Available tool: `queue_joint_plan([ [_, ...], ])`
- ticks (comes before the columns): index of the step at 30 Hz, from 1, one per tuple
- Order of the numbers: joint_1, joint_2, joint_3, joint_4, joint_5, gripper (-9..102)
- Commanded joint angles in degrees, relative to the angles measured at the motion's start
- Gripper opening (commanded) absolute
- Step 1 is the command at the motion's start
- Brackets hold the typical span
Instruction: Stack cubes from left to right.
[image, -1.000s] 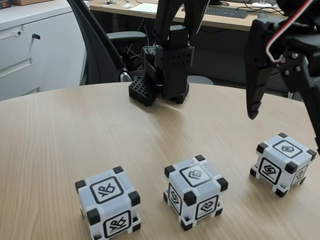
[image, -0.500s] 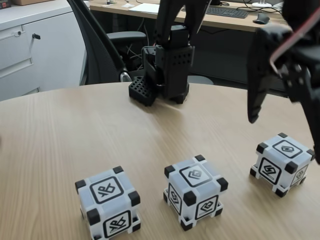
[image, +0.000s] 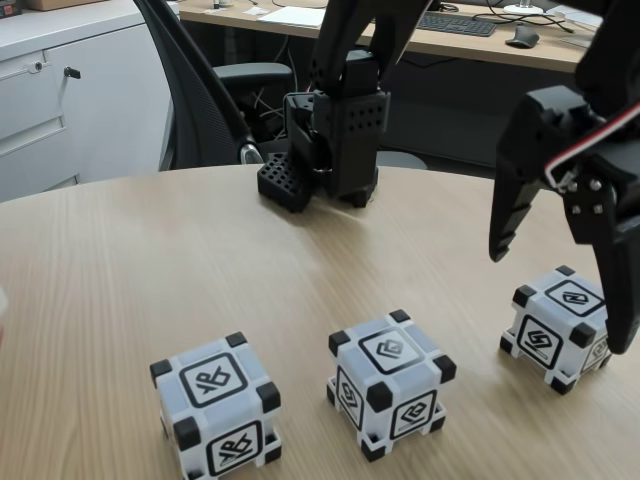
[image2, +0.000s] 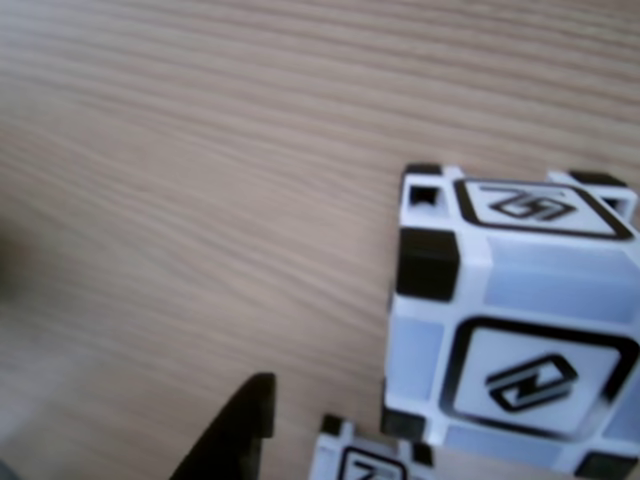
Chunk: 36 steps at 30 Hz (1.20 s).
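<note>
Tool (image: 560, 300): spread wide, empty, hanging over the right cube (image: 562, 326)
Cubes: three in a row on the wooden worktop (image: 120, 280), apart; left cube (image: 216, 405), middle cube (image: 390, 382)

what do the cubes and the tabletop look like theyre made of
The three cubes, e.g. the right cube, look like moulded plastic: smooth, slightly translucent white faces, matte black corner blocks, crisp printed glyphs. The table looks like light wood or wood-look laminate: fine, even grain lines and a matte sheen; which one cannot be told.
</note>
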Motion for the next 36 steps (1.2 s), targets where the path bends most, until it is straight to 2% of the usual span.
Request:
queue_joint_plan([
  [1,0.0,0.4,-1.0,1.0,-0.4,42],
  [23,0.1,-3.8,-1.3,0.3,-1.2,41],
  [36,0.1,-12.0,-20.4,0.9,-3.1,38],
])
